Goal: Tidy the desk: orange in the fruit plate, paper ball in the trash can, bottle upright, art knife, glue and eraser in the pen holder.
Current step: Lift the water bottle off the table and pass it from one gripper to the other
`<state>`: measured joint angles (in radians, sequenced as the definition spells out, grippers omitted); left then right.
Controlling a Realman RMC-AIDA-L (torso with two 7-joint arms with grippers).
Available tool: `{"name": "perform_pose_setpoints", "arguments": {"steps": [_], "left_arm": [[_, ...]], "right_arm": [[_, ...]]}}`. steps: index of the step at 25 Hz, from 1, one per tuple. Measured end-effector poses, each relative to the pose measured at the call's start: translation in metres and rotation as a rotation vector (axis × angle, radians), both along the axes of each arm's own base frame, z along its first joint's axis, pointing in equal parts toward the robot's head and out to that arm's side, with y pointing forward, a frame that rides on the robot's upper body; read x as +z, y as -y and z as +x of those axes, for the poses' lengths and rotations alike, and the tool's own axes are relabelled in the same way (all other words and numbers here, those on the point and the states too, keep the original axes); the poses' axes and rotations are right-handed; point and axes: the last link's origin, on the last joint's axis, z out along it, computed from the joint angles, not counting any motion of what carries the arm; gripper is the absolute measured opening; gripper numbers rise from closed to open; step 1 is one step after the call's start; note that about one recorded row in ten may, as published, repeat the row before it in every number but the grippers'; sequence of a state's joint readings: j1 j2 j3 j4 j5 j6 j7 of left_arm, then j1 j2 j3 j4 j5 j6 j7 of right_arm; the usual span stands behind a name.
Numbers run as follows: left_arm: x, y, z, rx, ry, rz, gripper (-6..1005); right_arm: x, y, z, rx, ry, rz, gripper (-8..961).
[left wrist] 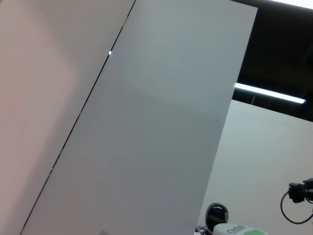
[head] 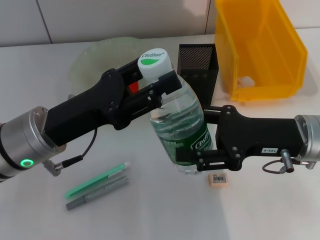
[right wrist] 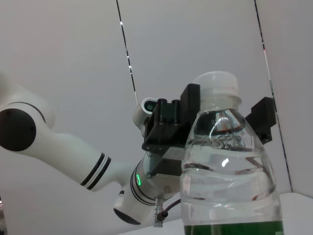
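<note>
In the air above the middle of the bench, the bottle is held by the right hand alone, with the left about to grip it. The left hand reaches in from the left and its fingers are open around the neck just under the white cap, while the right hand comes from the right and its fingers close on the lower body around the dark green label. From the right wrist view the bottle fills the foreground, half full of water, with the left hand open on either side of its neck. The left wrist view shows mostly wall, with only the cap at the lower edge. Just behind the bottle stands the black mesh pen holder, and beside that, toward the right, the yellow trash can with a pale crumpled paper ball in its bottom. The pale green fruit plate sits behind the left arm, partly hidden by it. An eraser lies on the bench just below the right hand, and two pens, one green and one grey, lie side by side to the left front.
</note>
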<state>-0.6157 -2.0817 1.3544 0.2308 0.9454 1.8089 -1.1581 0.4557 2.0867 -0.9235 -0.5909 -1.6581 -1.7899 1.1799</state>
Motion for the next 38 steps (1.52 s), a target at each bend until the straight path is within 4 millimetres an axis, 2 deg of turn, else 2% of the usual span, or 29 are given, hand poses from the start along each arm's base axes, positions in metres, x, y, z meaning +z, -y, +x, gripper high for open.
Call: {"name": "perform_pose_setpoints", "arguments": {"steps": [3, 7, 27, 38], "left_arm": [[0.000, 0.000, 0.001, -0.012, -0.005, 0.008, 679], [0.000, 0.000, 0.001, -0.014, -0.006, 0.012, 486], [-0.001, 0.003, 0.003, -0.050, -0.013, 0.012, 458], [-0.002, 0.004, 0.007, -0.082, -0.029, -0.002, 457]], "right_arm": [[0.000, -0.001, -0.001, 0.002, 0.000, -0.003, 764], [0.000, -0.001, -0.001, 0.000, -0.002, -0.006, 769], [0.000, 0.001, 0.000, -0.026, 0.002, -0.055, 795], [0.017, 0.004, 0.001, -0.027, 0.034, -0.058, 800]]}}
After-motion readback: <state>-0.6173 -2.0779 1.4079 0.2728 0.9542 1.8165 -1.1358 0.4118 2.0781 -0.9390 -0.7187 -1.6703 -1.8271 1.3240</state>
